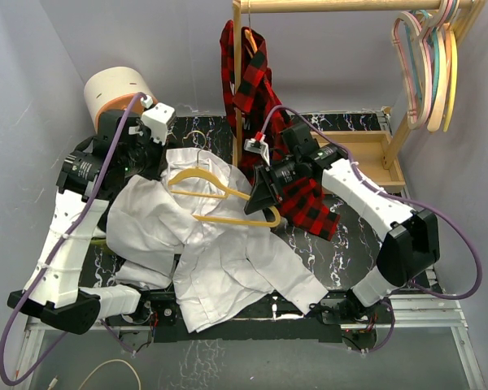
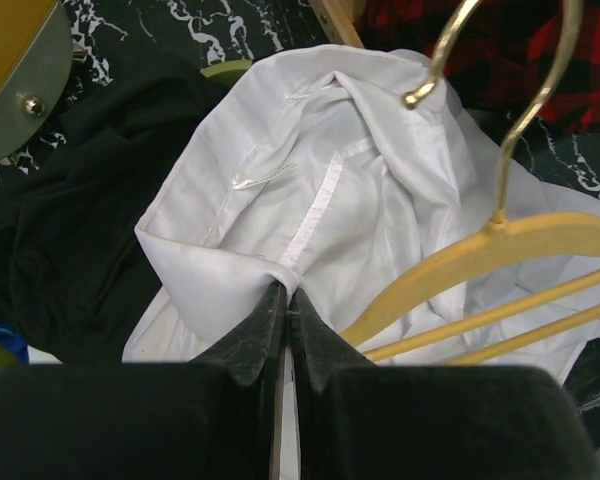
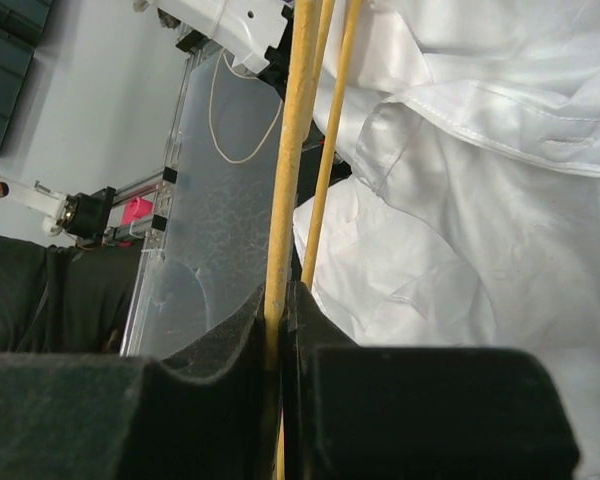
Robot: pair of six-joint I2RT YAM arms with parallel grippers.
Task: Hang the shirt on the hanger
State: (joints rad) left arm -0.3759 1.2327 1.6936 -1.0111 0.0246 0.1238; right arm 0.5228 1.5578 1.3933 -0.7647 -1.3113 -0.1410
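So far, the large white button-up shirt lies crumpled from mid-tabletop to its near edge, the pale yellow triangular hanger with only its left end inside the neck opening, left jaws pinching a shirt fold, right jaws pinching the hanger's bar; threading looks not yet done.

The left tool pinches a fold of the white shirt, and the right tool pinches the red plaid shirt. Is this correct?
Not fully. The left tool does pinch the white shirt, but the right tool is shut on a bar of the yellow hanger, not on the plaid shirt. The right wrist view shows this.
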